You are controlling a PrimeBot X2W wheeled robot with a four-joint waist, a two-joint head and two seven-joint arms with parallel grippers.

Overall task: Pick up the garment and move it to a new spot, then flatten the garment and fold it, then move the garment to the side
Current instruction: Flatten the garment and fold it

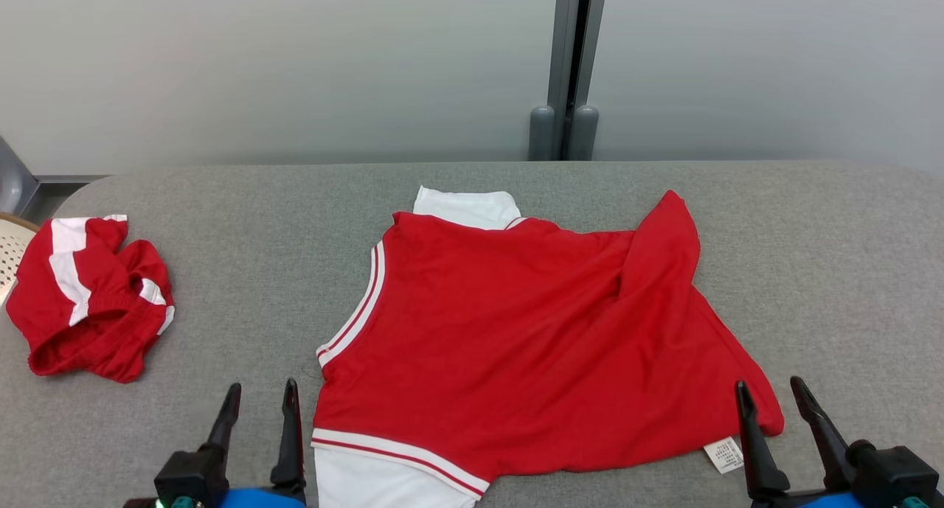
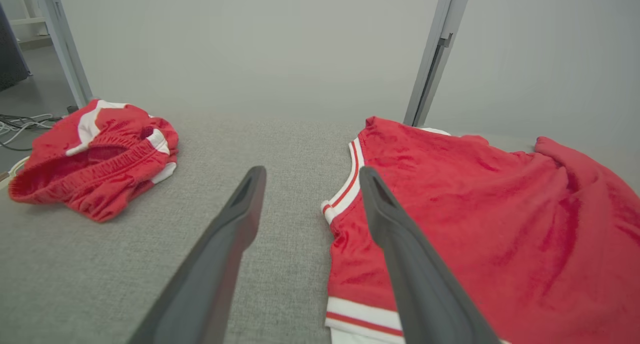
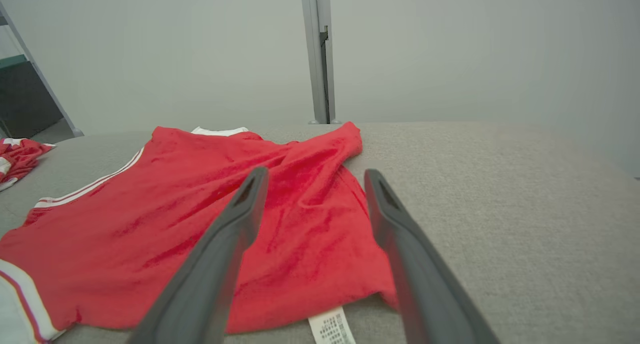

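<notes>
I see the red jersey (image 1: 516, 331) mid-tabletop (image 1: 243, 213), mostly flat, with its right side folded over. My left gripper (image 1: 262, 384) has its fingers spread and empty beside the jersey's left edge. The right gripper (image 1: 768, 383) is likewise by the right corner. Crumpled red shorts (image 1: 88, 301) lie far left.

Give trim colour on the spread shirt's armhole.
Trim: white with a thin red stripe, on the red shirt. Clearest in head view.

Left gripper (image 1: 262, 384) and right gripper (image 1: 768, 383) look identical: long dark tapered fingers (image 1: 223, 419), chunky black bases, blue wrists, tiny teal bits.
</notes>
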